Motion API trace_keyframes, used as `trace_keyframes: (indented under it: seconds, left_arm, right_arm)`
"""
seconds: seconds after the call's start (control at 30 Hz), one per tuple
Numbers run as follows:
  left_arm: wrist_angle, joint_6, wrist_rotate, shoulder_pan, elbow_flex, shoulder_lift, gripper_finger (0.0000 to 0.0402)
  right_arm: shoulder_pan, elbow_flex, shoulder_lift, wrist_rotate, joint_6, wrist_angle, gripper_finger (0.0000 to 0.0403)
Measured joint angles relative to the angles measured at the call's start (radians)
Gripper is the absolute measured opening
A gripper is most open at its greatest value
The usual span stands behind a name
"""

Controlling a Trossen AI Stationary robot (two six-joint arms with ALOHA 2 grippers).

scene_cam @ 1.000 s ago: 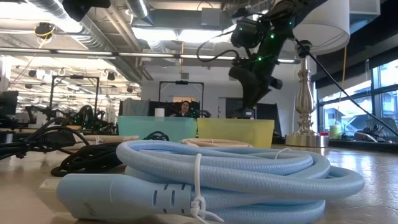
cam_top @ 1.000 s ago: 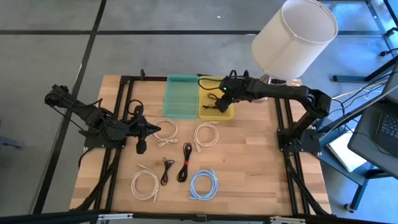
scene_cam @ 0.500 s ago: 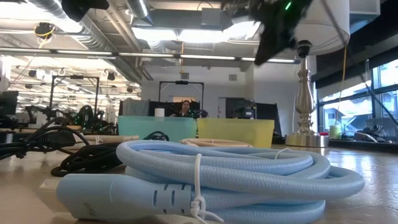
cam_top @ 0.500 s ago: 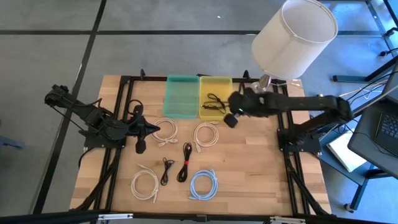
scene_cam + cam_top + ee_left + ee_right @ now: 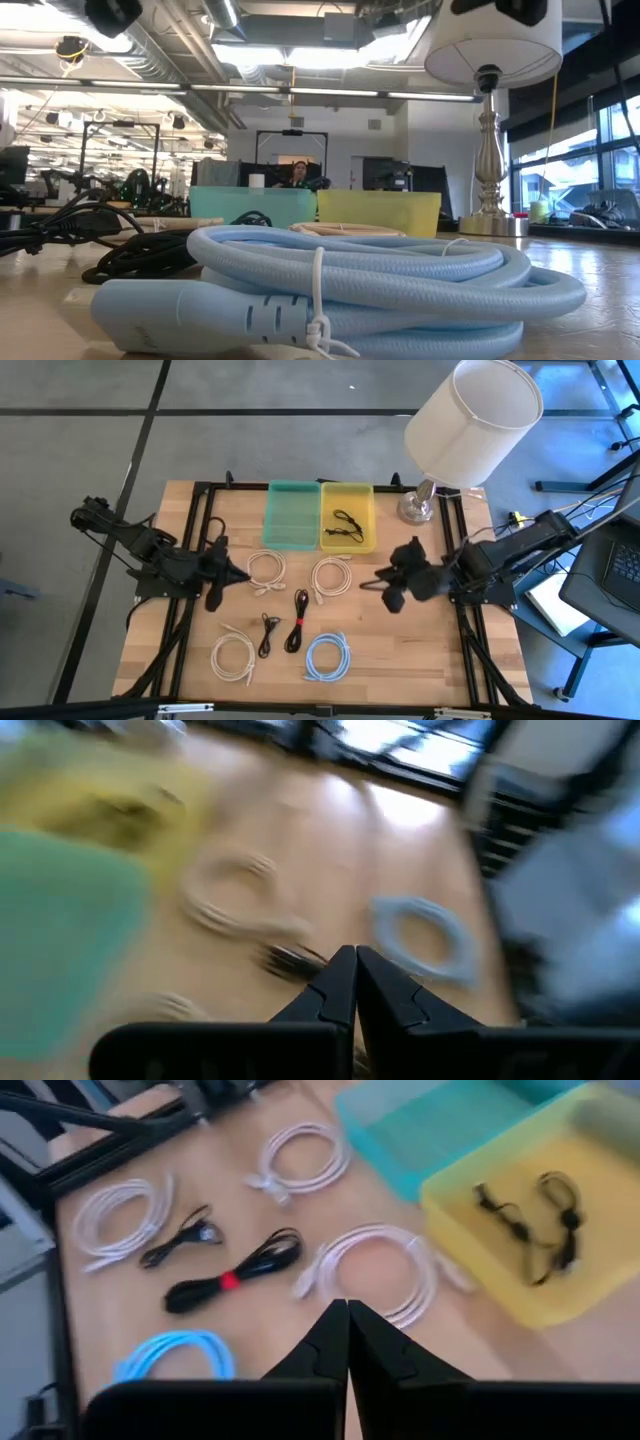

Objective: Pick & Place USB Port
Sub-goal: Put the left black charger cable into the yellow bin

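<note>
A thin black cable (image 5: pixel 346 525) lies in the yellow bin (image 5: pixel 348 545) at the table's far side, beside an empty teal bin (image 5: pixel 292 515). My right gripper (image 5: pixel 368 582) hovers shut above the table's right part, clear of the bins, with nothing between its fingers (image 5: pixel 347 1312). My left gripper (image 5: pixel 243 581) hangs shut over the left part, near a white cable coil (image 5: pixel 266 570); its fingers (image 5: pixel 347 958) also hold nothing.
Loose on the wood lie another white coil (image 5: pixel 332 575), a black cable with a red tie (image 5: pixel 298 620), a small black cable (image 5: pixel 267 632), a white coil (image 5: pixel 233 656) and a light blue coil (image 5: pixel 326 657). A lamp (image 5: pixel 470 420) stands at the far right corner.
My right gripper has left the yellow bin, risen and swung toward the table's right edge and nearer side. The black cable stays lying in the bin. My left gripper has turned a little where it hangs.
</note>
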Motion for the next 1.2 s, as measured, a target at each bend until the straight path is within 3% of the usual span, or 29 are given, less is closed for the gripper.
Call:
trace_keyframes:
  seconds: [0.17, 0.37, 0.67, 0.97, 1.2]
  left_arm:
    - [0.012, -0.185, 0.236, -0.014, -0.004, 0.018, 0.0003]
    - [0.083, -0.259, 0.341, -0.097, -0.050, 0.153, 0.0004]
    - [0.145, -0.390, 0.328, -0.159, -0.050, 0.409, 0.0004]
    - [0.271, -0.645, 0.282, -0.179, -0.049, 0.523, 0.0007]
    - [0.284, -0.793, 0.257, -0.150, -0.049, 0.583, 0.0076]
  right_arm:
    - [0.075, 0.000, 0.036, 0.022, 0.084, 0.034, 0.0007]
    - [0.103, 0.000, 0.056, 0.022, 0.128, 0.034, 0.0007]
    - [0.103, 0.000, 0.055, 0.016, 0.105, 0.042, 0.0007]
    - [0.102, 0.000, 0.055, -0.014, 0.038, 0.018, 0.0007]
    - [0.074, 0.000, 0.055, -0.158, -0.068, 0.006, 0.0007]
